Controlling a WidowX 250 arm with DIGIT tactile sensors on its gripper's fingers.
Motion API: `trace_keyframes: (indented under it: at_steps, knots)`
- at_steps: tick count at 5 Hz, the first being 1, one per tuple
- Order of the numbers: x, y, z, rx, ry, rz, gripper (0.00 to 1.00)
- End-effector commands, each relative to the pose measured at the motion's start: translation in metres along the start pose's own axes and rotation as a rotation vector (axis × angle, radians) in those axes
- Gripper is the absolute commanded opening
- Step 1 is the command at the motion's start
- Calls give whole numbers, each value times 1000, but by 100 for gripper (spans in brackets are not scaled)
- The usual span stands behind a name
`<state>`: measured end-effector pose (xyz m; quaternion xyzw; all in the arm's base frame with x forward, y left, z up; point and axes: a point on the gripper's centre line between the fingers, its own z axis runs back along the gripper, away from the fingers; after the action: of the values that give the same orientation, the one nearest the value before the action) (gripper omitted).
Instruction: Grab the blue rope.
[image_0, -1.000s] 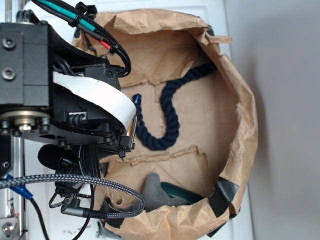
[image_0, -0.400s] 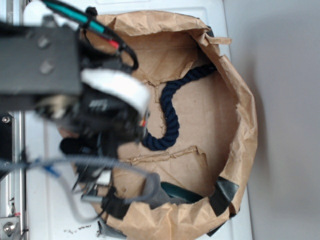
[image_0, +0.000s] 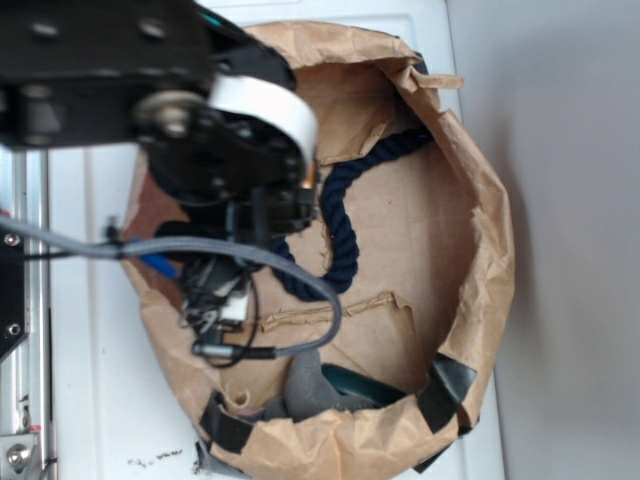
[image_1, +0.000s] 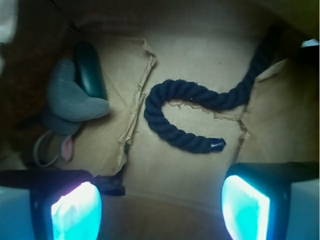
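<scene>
Navy twisted cord in paper-lined bin, arm overhead.
Blue rope lies loose on the brown paper floor in a hooked curve, its tip end nearest the camera, the other end running up toward the far wall; in the exterior view the rope is partly covered by the arm. Gripper hangs above it, fingers spread wide, touching nothing. Grey soft item and dark green object sit together at the left in the wrist view. Grey braided cable loops from the arm.
</scene>
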<state>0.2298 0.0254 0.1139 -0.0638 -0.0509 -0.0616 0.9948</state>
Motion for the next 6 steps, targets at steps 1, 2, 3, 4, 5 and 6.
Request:
trace_keyframes:
  at_steps: [1,2,3,4,5,6]
  knots:
    - [48,6,5,37,-19,66,100]
    - [58,4,-5,63,-13,54,100]
    - [55,-4,-28,111,-20,-8,100]
    - [48,-7,-39,79,-63,-100,100]
    - [35,-10,-49,66,-73,-180,100]
    - [22,-7,-59,66,-81,-258,100]
